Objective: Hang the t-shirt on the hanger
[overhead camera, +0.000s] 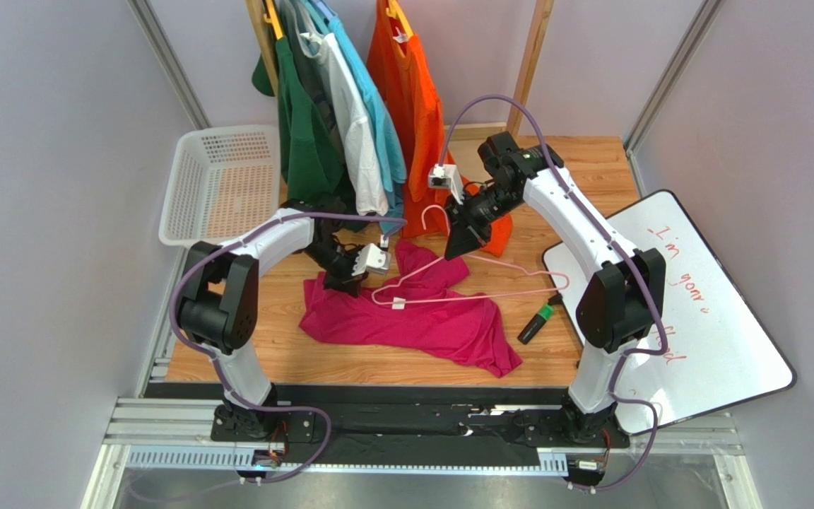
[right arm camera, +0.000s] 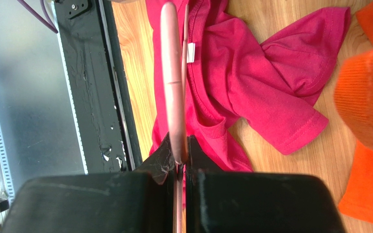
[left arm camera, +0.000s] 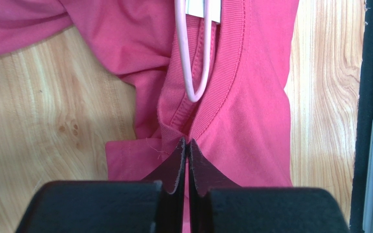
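Status, everything placed off the t-shirt (overhead camera: 422, 323):

- The t-shirt lies crumpled flat on the worktop (overhead camera: 273, 355), roughly mid-board, with one sleeve spread toward the far side.
- My left hand (left arm camera: 187, 143) is pinched shut on the t-shirt's ribbed collar, at the neck edge. The fingertips meet with cloth between them and no gap shows.
- My right hand (right arm camera: 179, 145) is clamped on the hanger (right arm camera: 171, 73), gripping the wire near the base of the hook, above the t-shirt's far edge.
- The hanger is tilted. The hook end is up in my right hand, and the triangle slopes down across the t-shirt.
- One rounded hanger tip (left arm camera: 195, 98) hovers above the neck opening, just beyond my left fingertips. It is held over the inner collar and the white label (left arm camera: 203, 7).
- The hanger's other shoulder sticks out past the t-shirt's right side, over bare wood.

Around it:
- A green-capped marker (overhead camera: 535, 323) is just right of the t-shirt's hem, with the whiteboard (overhead camera: 687, 308) further right.
- The white basket (overhead camera: 220, 186) is well off to the t-shirt's far left.
- An orange shirt (overhead camera: 406, 85) and a green one (overhead camera: 300, 117) hang behind the t-shirt — the orange hem is just past the sleeve.
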Available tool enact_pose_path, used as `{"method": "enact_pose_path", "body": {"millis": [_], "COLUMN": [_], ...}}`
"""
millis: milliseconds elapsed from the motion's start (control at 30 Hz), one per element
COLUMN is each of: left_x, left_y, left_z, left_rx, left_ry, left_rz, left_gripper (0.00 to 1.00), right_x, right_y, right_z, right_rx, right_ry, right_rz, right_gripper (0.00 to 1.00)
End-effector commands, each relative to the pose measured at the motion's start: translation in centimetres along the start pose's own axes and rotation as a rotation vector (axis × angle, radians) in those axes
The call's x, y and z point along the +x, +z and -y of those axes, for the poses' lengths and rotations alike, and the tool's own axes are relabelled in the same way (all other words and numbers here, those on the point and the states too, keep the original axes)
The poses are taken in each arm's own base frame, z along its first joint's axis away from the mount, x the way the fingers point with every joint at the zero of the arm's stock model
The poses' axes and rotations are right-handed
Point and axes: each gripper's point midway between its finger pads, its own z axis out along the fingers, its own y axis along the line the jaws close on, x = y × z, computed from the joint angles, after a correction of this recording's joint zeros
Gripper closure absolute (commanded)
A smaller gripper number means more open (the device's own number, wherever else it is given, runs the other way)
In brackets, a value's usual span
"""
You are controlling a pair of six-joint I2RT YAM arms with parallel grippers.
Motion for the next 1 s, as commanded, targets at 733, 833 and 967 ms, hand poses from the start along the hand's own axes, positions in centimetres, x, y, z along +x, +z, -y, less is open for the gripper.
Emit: {"method": "enact_pose_path", "body": {"millis": [733,833,967], "left_x": [-5.8,-6.7,-8.2], "left_y": [-5.1,-5.9,-7.1], "left_z": [-0.1,0.6,2.4], "left_rx": [-0.161,-0.181,-0.205], "left_ry": [0.142,0.152,0.19], "left_rz": [0.131,0.151,0.164], "left_gripper": [1.0,1.0,1.0], "right_x": [-2.5,-2.9,-3.8], "right_y": [2.4,2.9,3.9], "right_z": [-2.2,-2.3,-2.5], "right_rx": [-0.142,-0.141,-0.15], "right_ry": [-0.04,-0.038,-0.037], "right_rz": [0.121,0.134,0.158], "right_gripper": [1.0,1.0,1.0]}}
